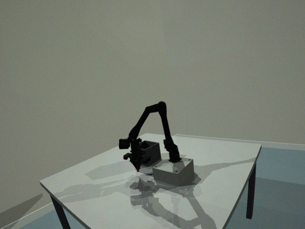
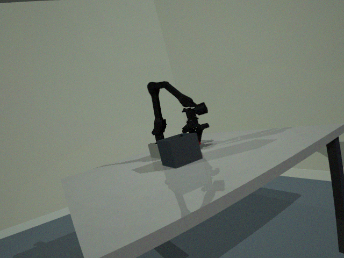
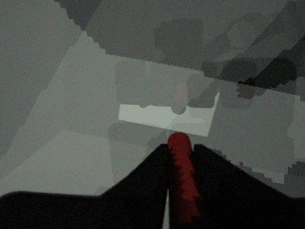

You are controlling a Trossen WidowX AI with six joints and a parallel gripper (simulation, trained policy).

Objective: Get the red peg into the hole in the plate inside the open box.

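My gripper [image 1: 138, 168] [image 2: 200, 140] [image 3: 180, 152] is shut on the red peg [image 1: 137, 170] [image 2: 199, 143] [image 3: 184, 174]. In the wrist view the peg runs between the two black fingers, its end showing just past the fingertips. Its reflection lies apart from that end, so the peg is a little above the table. The dark grey open box [image 1: 154, 153] [image 2: 181, 152] stands upright beside the gripper, behind it in the top view and in front of it in the exterior view. The plate and its hole inside the box are hidden.
The light grey block [image 1: 165, 176] [image 2: 153, 150] under the arm's base stands close to the box and the gripper. The glossy white table [image 1: 103, 209] [image 2: 110, 208] shows shadows and reflections of the arm.
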